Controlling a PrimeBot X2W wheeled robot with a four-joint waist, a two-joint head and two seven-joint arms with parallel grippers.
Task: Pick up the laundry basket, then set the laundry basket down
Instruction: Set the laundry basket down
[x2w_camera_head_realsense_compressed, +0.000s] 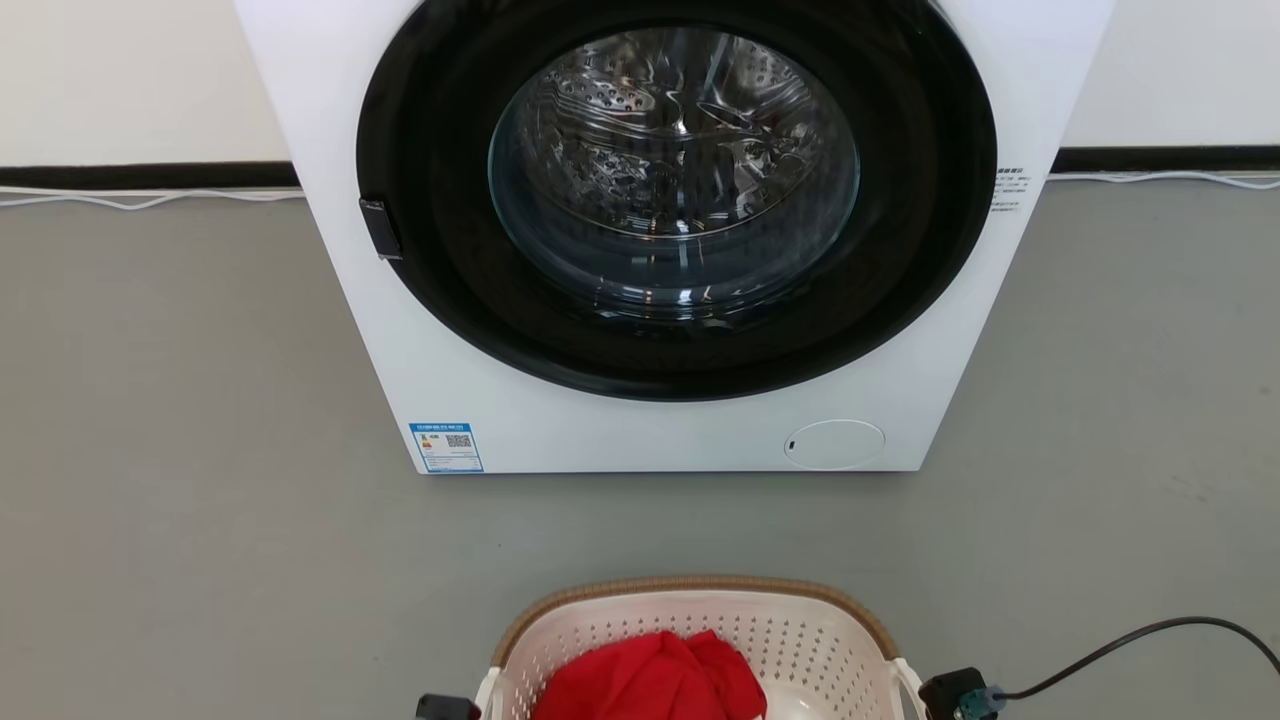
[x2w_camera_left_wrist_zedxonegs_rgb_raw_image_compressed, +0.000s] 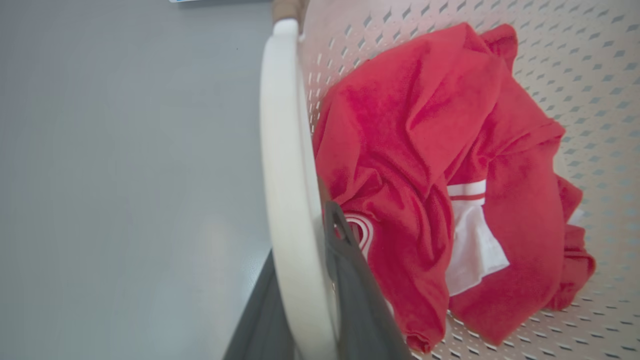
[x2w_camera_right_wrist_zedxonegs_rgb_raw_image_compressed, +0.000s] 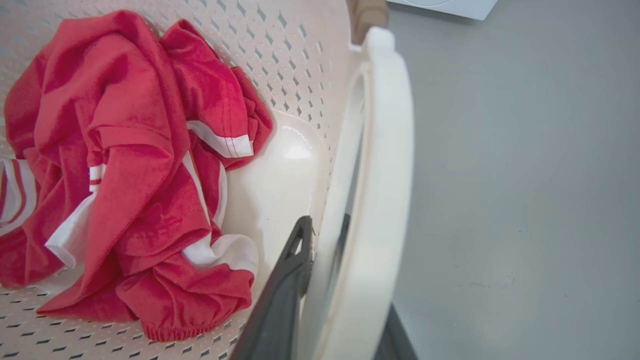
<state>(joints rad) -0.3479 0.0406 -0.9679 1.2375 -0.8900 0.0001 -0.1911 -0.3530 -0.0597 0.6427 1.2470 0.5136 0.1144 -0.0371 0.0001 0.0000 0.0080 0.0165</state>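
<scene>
The laundry basket (x2w_camera_head_realsense_compressed: 800, 630), cream-white and perforated with a brown woven rim, sits at the bottom centre of the head view, in front of the washing machine. A red garment with white trim (x2w_camera_head_realsense_compressed: 650, 680) lies inside it. My left gripper (x2w_camera_left_wrist_zedxonegs_rgb_raw_image_compressed: 302, 235) is shut on the basket's left white handle (x2w_camera_left_wrist_zedxonegs_rgb_raw_image_compressed: 287, 150), one dark finger inside and one outside. On the other side, my right gripper (x2w_camera_right_wrist_zedxonegs_rgb_raw_image_compressed: 347, 265) clamps the right white handle (x2w_camera_right_wrist_zedxonegs_rgb_raw_image_compressed: 382, 150) the same way. Dark parts of both grippers (x2w_camera_head_realsense_compressed: 445, 708) (x2w_camera_head_realsense_compressed: 955, 695) flank the basket. Whether the basket touches the floor I cannot tell.
A white front-loading washing machine (x2w_camera_head_realsense_compressed: 480, 400) with its round dark door shut stands on the grey floor (x2w_camera_head_realsense_compressed: 200, 500) just beyond the basket. A black cable (x2w_camera_head_realsense_compressed: 1150, 635) runs off to the right. White cords lie along the wall's dark skirting (x2w_camera_head_realsense_compressed: 150, 176).
</scene>
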